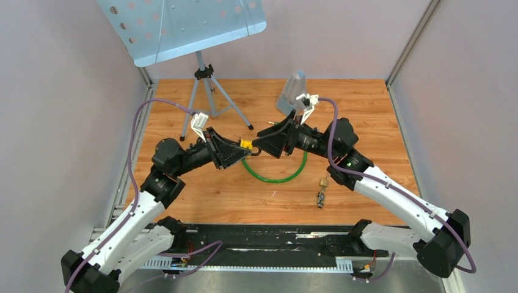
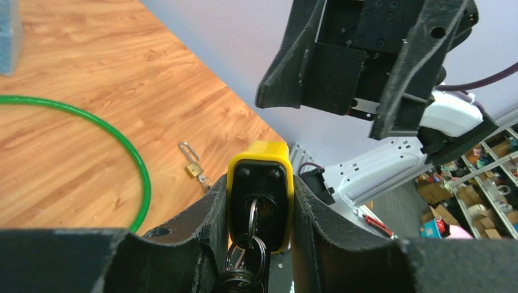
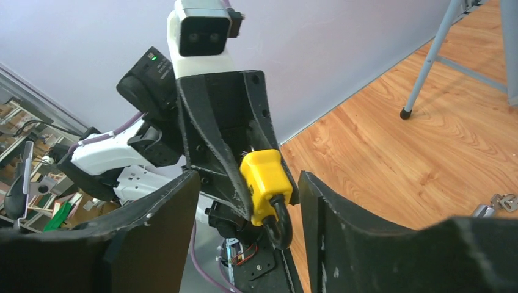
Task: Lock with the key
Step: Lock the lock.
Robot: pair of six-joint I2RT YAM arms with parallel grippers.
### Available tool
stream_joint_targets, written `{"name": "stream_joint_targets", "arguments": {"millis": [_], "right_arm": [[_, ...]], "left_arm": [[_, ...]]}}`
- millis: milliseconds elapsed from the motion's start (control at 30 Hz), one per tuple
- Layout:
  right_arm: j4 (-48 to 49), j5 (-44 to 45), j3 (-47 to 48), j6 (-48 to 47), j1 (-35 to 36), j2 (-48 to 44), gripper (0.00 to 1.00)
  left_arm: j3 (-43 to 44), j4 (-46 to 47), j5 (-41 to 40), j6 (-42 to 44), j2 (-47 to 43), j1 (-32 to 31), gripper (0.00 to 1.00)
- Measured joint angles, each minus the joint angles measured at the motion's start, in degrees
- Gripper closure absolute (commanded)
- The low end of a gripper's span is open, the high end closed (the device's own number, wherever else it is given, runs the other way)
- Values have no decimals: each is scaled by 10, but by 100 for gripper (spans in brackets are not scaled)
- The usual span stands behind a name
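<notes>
A yellow padlock (image 1: 246,144) with a black shackle (image 3: 282,226) is held off the table between the two arms. My left gripper (image 1: 239,151) is shut on its body, one finger on each side (image 2: 259,195). A key (image 2: 252,213) sits in the keyhole on the padlock's black face, with a ring of keys (image 2: 244,259) hanging below. My right gripper (image 1: 261,145) is open, its jaws wide apart on either side of the shackle end (image 3: 249,183) and not touching the padlock (image 3: 264,180).
A green cable loop (image 1: 275,177) lies on the wooden table under the grippers. A small brass padlock with keys (image 1: 322,186) lies to the right. A music stand on a tripod (image 1: 201,79) and a grey-blue object (image 1: 293,91) stand at the back.
</notes>
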Motion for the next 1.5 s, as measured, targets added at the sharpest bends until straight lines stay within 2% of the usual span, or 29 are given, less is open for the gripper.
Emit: {"name": "stream_joint_targets", "arguments": {"millis": [133,267,467,567,700,733,800,833,867,900,933,967,1033,1100,1300,1500], "right_arm": [[16,-5,-19,15,-3,-14,26],[45,-4,-60,34,-4,-23,27],[73,0,-97,73,-4,-21,53],[107,-13,-97,94,-4,-9,61],[151,-24,-97,119,-4,7,67],[159,-25,-97,122,-4,10,71],[175,-24,-97,130,-4,15,88],[180,-25,-98,132,-4,15,98],[189,-26,-100,137,-4,15,100],[195,-25,-101,138,-3,15,100],[200,-24,-103,140,-3,15,100],[203,-24,-103,142,-3,16,100],[205,-24,-104,142,-3,15,100],[205,-24,-104,139,-3,14,100],[143,-10,-103,90,-3,-12,100],[69,-14,-92,35,-7,-50,100]], "left_arm": [[0,-10,7,-8,6,0,100],[0,0,11,-31,6,0,100],[0,37,11,-72,6,0,100],[0,59,11,-86,6,0,100],[0,74,10,-94,9,0,100],[0,76,11,-95,10,0,100],[0,77,11,-97,12,0,100],[0,77,10,-96,13,0,97],[0,77,8,-96,13,0,91],[0,77,8,-97,14,0,78],[0,79,9,-97,14,0,71],[0,81,9,-98,14,0,59],[0,83,9,-97,14,0,45],[0,83,9,-93,14,0,37],[48,-9,-13,-28,2,0,27],[108,-90,-35,64,-17,0,28]]}}
